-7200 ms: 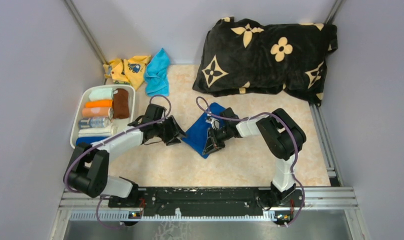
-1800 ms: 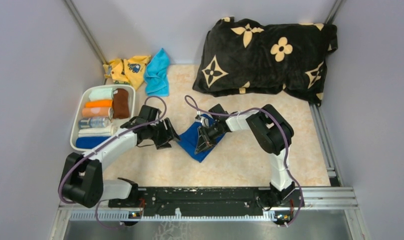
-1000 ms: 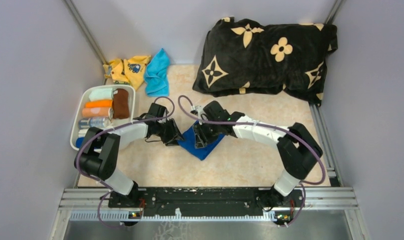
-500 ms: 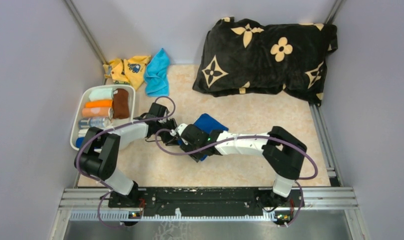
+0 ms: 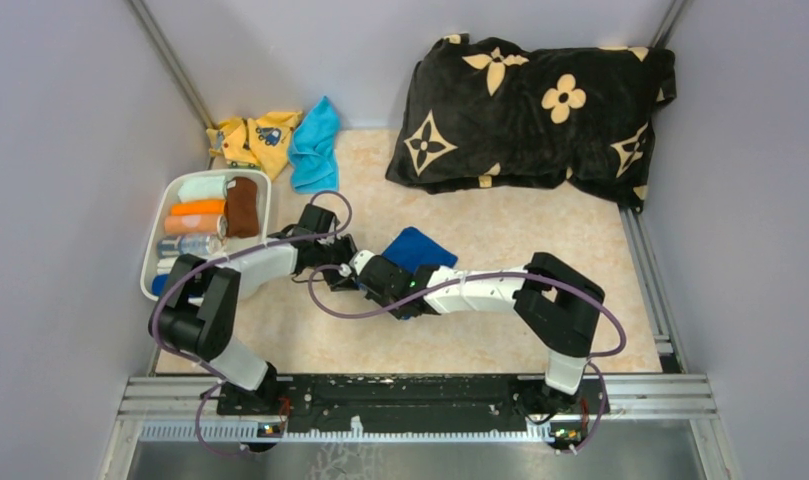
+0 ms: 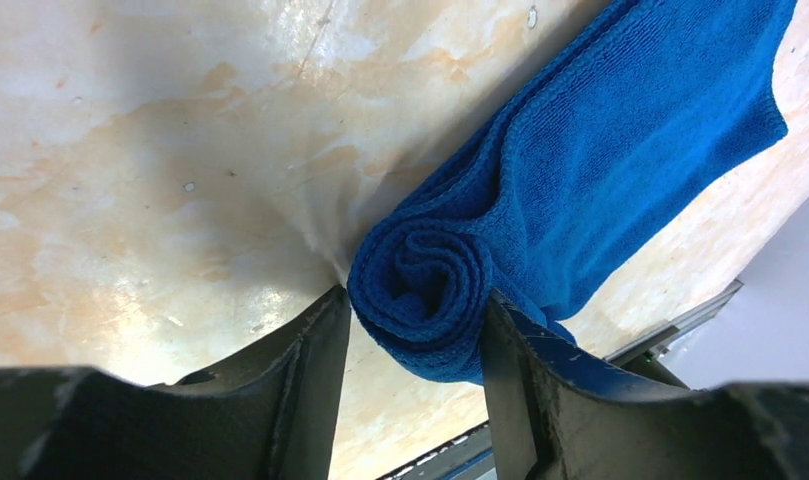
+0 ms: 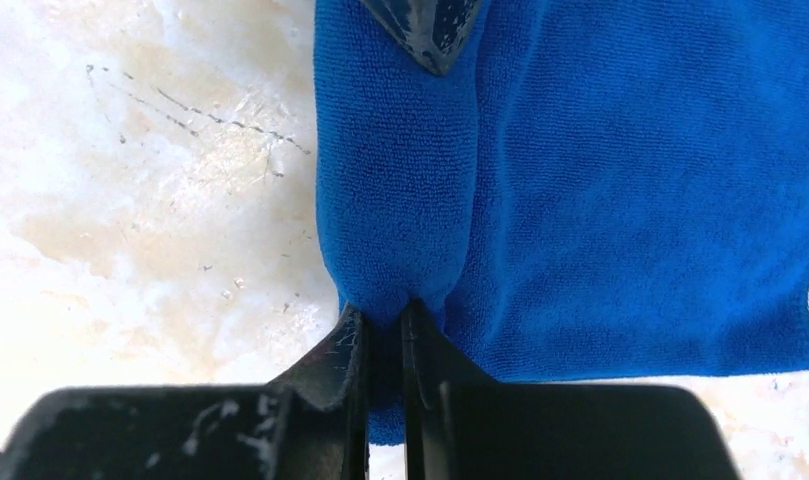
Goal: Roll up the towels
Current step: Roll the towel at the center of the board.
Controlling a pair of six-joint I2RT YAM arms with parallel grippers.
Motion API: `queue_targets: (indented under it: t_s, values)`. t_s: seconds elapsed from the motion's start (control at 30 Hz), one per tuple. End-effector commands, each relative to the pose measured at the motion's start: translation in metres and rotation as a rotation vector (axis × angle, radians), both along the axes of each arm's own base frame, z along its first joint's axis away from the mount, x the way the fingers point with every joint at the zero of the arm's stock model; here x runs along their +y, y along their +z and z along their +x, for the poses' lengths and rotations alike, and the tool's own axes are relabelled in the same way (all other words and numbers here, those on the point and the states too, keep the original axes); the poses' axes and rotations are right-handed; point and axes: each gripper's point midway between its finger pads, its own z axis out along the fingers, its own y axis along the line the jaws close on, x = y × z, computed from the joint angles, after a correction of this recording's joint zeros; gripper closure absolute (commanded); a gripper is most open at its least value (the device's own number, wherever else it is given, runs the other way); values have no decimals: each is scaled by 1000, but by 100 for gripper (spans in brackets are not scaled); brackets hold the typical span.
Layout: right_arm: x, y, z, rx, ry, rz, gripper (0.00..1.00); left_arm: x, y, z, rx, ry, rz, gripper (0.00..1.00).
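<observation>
Tray (image 5: 153, 235) of rolled towels (image 5: 198, 209) sits at the left edge. Your left gripper (image 6: 415, 300) is open around the coiled end of the blue towel (image 6: 620, 130), one finger on each side, left of the table's middle. The unrolled part lies flat on the table. Your right gripper (image 7: 383, 310) pinches the roll's other end, jaws nearly together on the fabric. Pillow (image 5: 530, 110) fills the far right corner.
</observation>
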Motion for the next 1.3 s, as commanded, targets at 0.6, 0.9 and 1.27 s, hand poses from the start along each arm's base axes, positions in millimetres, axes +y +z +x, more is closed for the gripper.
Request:
queue_targets:
  t_s: [0.6,0.9,1.27]
  values:
    - [-3,14,-8,1017,-90,814,100,10,53,-13,-119,53,-80,30]
    - [-22,-21,-6,1058,-253,782,99,-26,36,2,-111,-22,-118,32]
    - [-34,30,25,563,-223,598,70,-15,-13,-2,7,23,-13,44]
